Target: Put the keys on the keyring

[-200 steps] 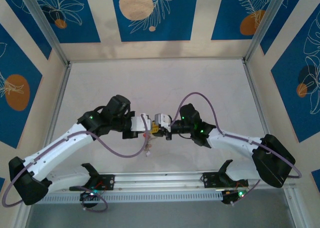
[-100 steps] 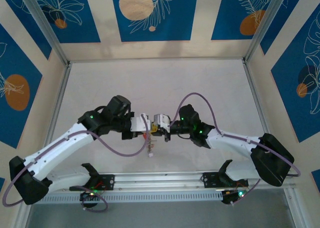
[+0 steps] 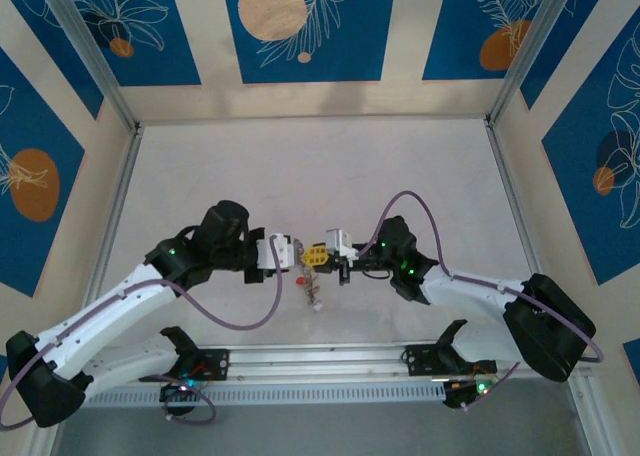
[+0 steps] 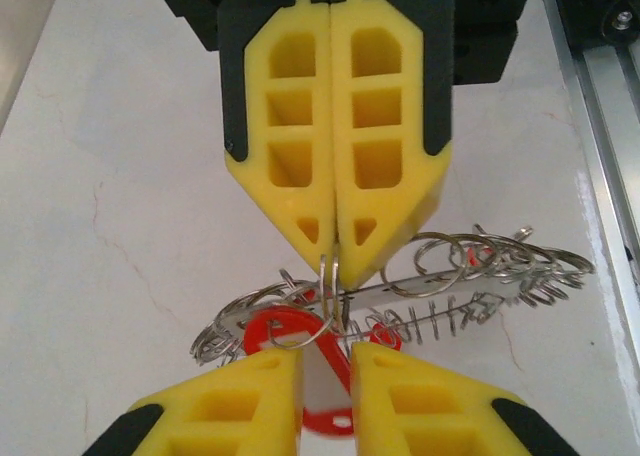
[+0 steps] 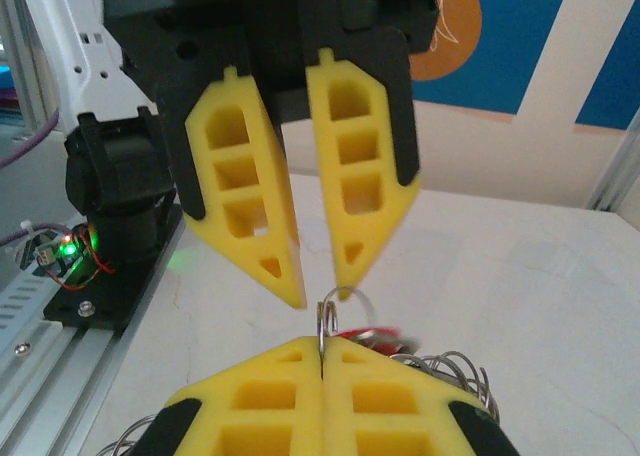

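Note:
A red key [image 4: 275, 328] with a white label hangs by its hole from a small split ring [image 5: 336, 304]. My right gripper [image 5: 322, 344] is shut on that ring, which stands upright out of its tips. Seen from the left wrist, the right gripper [image 4: 333, 266] points down at me. My left gripper [image 4: 325, 361] faces it with its jaws apart, and the key shows in the gap behind them. From the right wrist the left gripper [image 5: 320, 281] has the top of the ring between its tips. Under both is the keyring [image 4: 470, 276], a bunch of silvery loops; I cannot tell whether it rests on the table.
From above, the two grippers [image 3: 305, 256] meet over the near middle of the pale table [image 3: 320, 166], with the ring bundle [image 3: 313, 298] just below them. The metal rail [image 3: 320, 361] with the arm bases runs along the near edge. Walls close in the left, right and back.
My left gripper has opened and drawn back a little to the left. The right gripper has closed on the ring and shifted right, with the ring and bundle following it.

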You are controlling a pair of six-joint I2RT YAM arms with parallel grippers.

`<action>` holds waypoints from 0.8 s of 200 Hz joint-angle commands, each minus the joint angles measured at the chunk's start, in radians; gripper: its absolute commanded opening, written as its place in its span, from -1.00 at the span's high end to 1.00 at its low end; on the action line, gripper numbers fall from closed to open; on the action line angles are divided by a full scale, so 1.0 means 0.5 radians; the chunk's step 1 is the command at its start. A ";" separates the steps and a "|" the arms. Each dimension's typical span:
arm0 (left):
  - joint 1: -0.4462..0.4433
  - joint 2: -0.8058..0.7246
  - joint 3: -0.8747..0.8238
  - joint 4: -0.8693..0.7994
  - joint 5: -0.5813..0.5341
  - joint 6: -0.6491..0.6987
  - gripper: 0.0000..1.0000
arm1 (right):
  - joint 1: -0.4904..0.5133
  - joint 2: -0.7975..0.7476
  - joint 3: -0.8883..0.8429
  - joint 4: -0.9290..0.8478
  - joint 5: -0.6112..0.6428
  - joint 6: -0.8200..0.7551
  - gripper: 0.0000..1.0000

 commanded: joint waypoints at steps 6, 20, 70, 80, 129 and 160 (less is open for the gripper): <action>0.012 -0.081 -0.066 0.169 0.057 0.032 0.60 | -0.010 -0.071 0.005 0.103 -0.061 0.013 1.00; 0.012 -0.110 -0.078 0.179 0.037 0.051 0.59 | -0.013 -0.067 0.005 0.107 -0.071 0.020 1.00; 0.004 -0.172 -0.133 0.167 -0.036 0.202 0.43 | -0.020 -0.076 0.018 0.051 -0.101 0.010 1.00; -0.001 -0.171 -0.147 0.183 -0.019 0.241 0.43 | -0.022 -0.067 0.030 0.033 -0.124 0.006 1.00; -0.022 -0.141 -0.186 0.248 0.044 0.298 0.53 | -0.020 -0.030 0.050 0.081 -0.136 0.037 1.00; -0.025 -0.160 -0.219 0.319 0.043 0.278 0.66 | -0.020 -0.032 0.047 0.093 -0.118 0.054 1.00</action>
